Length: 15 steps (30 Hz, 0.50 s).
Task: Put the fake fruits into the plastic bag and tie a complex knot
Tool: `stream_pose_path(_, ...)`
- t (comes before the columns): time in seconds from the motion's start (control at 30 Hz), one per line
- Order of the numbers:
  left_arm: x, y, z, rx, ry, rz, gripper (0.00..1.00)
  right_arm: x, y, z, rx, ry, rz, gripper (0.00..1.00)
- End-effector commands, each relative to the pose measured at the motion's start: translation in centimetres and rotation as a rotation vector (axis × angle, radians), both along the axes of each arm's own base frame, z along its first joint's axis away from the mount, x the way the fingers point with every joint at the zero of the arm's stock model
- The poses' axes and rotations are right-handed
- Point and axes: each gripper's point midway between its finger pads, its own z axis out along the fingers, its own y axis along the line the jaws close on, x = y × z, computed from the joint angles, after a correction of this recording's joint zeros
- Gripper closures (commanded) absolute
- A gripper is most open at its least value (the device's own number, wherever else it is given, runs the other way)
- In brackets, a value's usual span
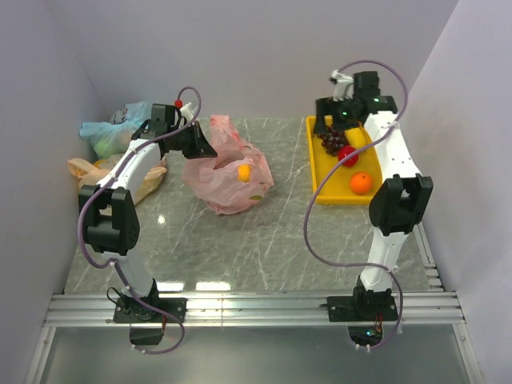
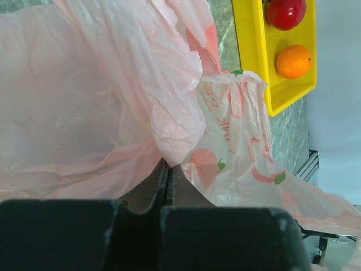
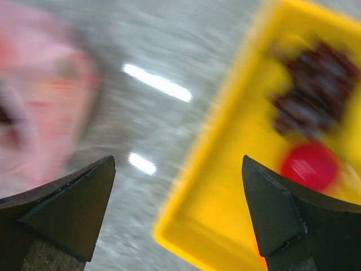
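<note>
The salmon-pink plastic bag (image 1: 224,172) lies crumpled mid-table with an orange fruit (image 1: 244,172) showing inside it. My left gripper (image 1: 204,148) is shut on a fold of the bag's edge (image 2: 175,132), the fingers pinched together (image 2: 169,165). A yellow tray (image 1: 320,172) on the right holds the purple grape bunch (image 1: 332,142), a red fruit (image 1: 347,155) and an orange ball (image 1: 361,182). My right gripper (image 1: 328,112) hovers over the tray's far end, open and empty (image 3: 177,164). Its blurred view shows the grapes (image 3: 316,90) and the red fruit (image 3: 310,165).
A blue-green tied bag (image 1: 116,132) and a pale peach tied bag (image 1: 100,170) lie at the far left beside the left arm. Walls close in on the left, back and right. An aluminium rail (image 1: 256,308) runs along the near edge.
</note>
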Motion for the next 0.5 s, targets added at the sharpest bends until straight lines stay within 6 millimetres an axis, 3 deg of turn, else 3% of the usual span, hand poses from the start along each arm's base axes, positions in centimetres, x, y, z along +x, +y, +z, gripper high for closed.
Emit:
stream_pose_path(0.0, 0.6, -0.2, 2.3, -0.032, -0.063, -0.011, 1.00, 0.1, -6.0, -2.1, -0.090, 0.072, -0.189, 0.00)
stream_pose_path(0.07, 0.6, -0.1, 1.9, -0.031, -0.054, -0.010, 1.00, 0.7, -9.0, -3.9, -0.127, 0.102, -0.254, 0.00)
stream_pose_path(0.17, 0.5, -0.1, 1.6, -0.026, -0.045, -0.010, 1.00, 1.4, -11.1, -5.8, -0.164, 0.132, -0.292, 0.00)
stream_pose_path(0.33, 0.6, -0.2, 1.6, -0.027, -0.047, -0.015, 1.00, 2.9, -13.7, -8.5, -0.253, 0.167, -0.318, 0.00)
stream_pose_path(0.47, 0.8, -0.2, 1.5, -0.027, -0.046, -0.014, 1.00, 3.1, -14.2, -10.8, -0.280, 0.212, -0.314, 0.00)
